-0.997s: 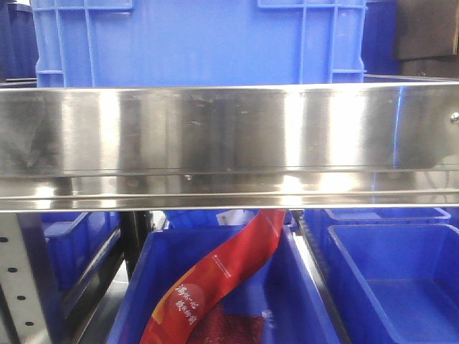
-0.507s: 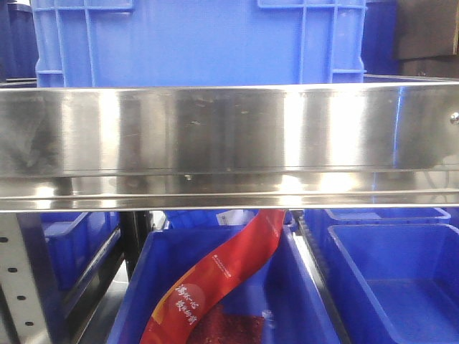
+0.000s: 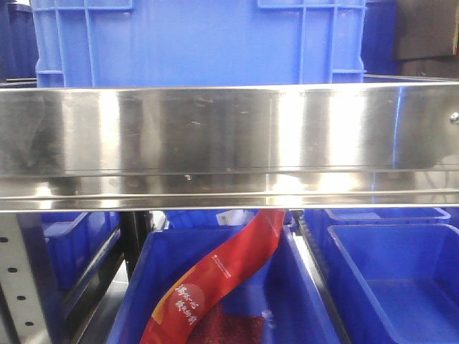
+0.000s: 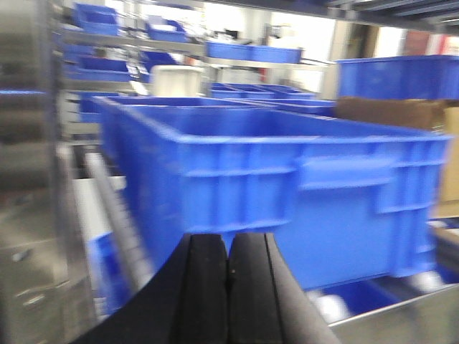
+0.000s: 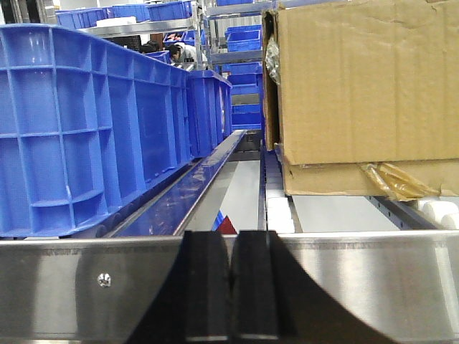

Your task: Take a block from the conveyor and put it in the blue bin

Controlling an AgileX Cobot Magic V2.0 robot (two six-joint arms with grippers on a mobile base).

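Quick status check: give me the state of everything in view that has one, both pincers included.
left pincer: shut, holding nothing.
right pincer: shut, holding nothing.
large blue crate: upright on the level above the steel rail, contents hidden.
lower middle bin: open, a red banner draped into it.
lower right bin: open, looks empty.
cardboard box: stacked on another, flaps not visible.

A red banner [image 3: 222, 276] draped into a blue bin [image 3: 301, 287] carries white Chinese characters, too small and blurred to read; nothing else is legible
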